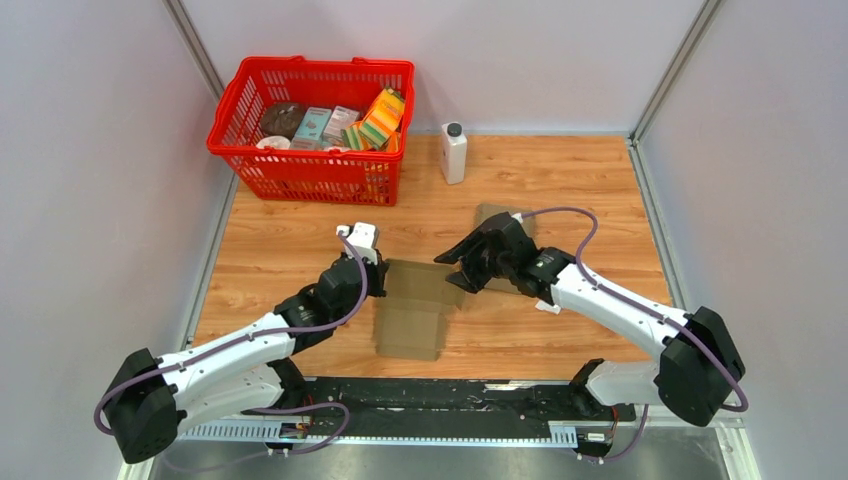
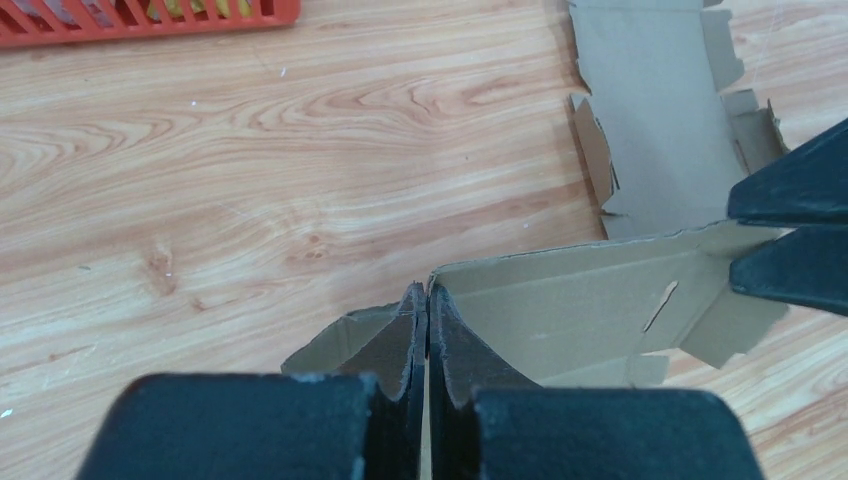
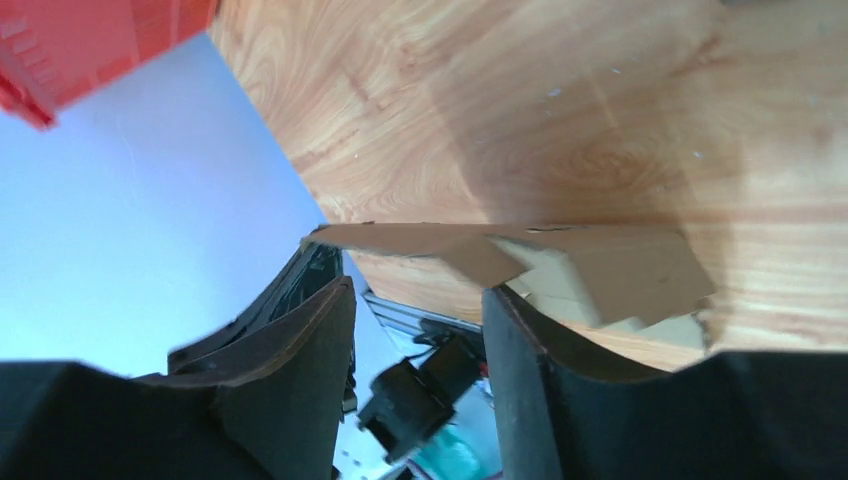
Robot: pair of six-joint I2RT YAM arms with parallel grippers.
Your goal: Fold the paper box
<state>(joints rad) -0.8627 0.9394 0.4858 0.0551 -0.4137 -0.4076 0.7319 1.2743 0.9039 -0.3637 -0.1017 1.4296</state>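
Observation:
The brown paper box (image 1: pixel 412 312) is held up partly unfolded over the middle of the wooden table. My left gripper (image 1: pixel 376 272) is at its far left corner. In the left wrist view the gripper (image 2: pixel 427 300) is shut on the box's edge, and a long panel (image 2: pixel 580 305) is raised to the right. My right gripper (image 1: pixel 458 268) is open at the far right end of that panel. Its two dark fingers (image 2: pixel 795 185) straddle the panel's corner. In the right wrist view the gripper (image 3: pixel 415 300) is open, with the cardboard (image 3: pixel 600 265) just beyond its fingertips.
A second flat cardboard sheet (image 1: pixel 492 214) lies behind the right gripper; it also shows in the left wrist view (image 2: pixel 660 110). A red basket (image 1: pixel 312 128) of groceries stands at the back left. A white bottle (image 1: pixel 454 152) stands at the back centre.

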